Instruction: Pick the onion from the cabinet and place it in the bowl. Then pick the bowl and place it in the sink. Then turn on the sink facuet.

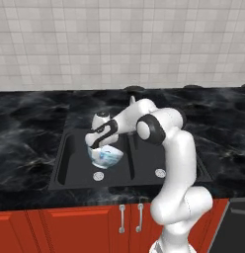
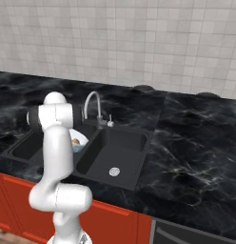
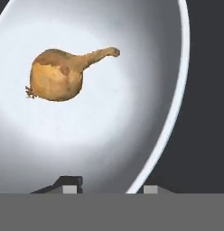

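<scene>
Centre-left of the left base view, bowl (image 1: 105, 157) with onion (image 3: 57, 80) inside sits low in the sink (image 1: 75, 163) left basin, fingers (image 3: 71, 185) straddling its rim, open by my read; sink facuet (image 2: 93, 107) remains.

bowl (image 3: 145, 81) cut by hand view's edges; arm hiding sink (image 2: 121, 143) partly

kitchen: black sink (image 1: 75, 163), tiled wall (image 1: 119, 44), red cupboards (image 1: 70, 227).
</scene>
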